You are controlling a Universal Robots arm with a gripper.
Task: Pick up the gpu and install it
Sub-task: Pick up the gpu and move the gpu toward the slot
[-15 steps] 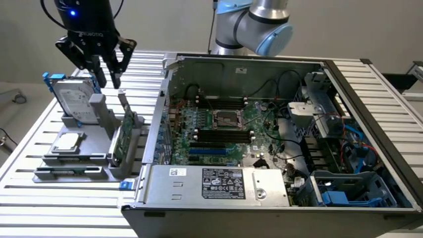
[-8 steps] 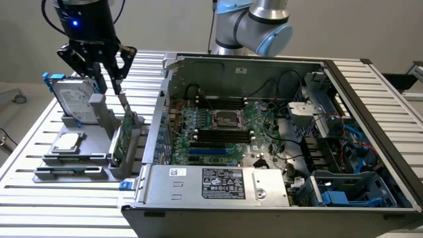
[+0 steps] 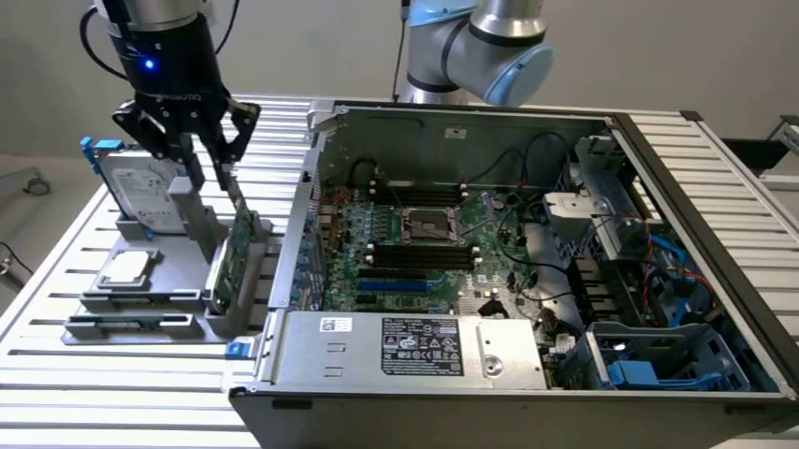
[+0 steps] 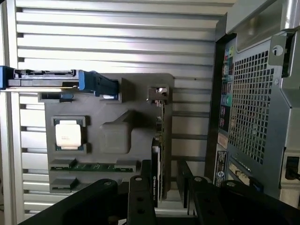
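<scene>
None of the installing is done yet, as I read it. The gpu (image 3: pixel 232 257) stands on edge in its slot in the grey holder (image 3: pixel 150 301), on the exterior view's left of the open computer case (image 3: pixel 699 281), green board facing the case. I hang directly above it with my jaws part open. In the wrist view the card (image 4: pixel 159 154) runs edge-on between my two dark fingers (image 4: pixel 140 204), and neither finger touches it. So the card is not gripped, not lifted and not carried over. The motherboard (image 3: pixel 425 238) lies bare at the bottom of the case with no card seated in it. The whole pick and the whole fit are left.

Beside the card the holder keeps a hard drive (image 3: pixel 138 192) with blue rails, upright in its own slot. Nearer the front edge a small square silver chip (image 3: pixel 129 268) lies flat in a recess. Neither is my business.

Holder and case both sit on a worktop (image 3: pixel 75 383) of long ribbed aluminium slats, bright and reflective, with narrow grooves between them. My arm (image 3: pixel 487 47) rises from behind the case. Beyond it is a plain pale wall (image 3: pixel 312 47), and a grey floor shows past the worktop's edge on the exterior view's left.
</scene>
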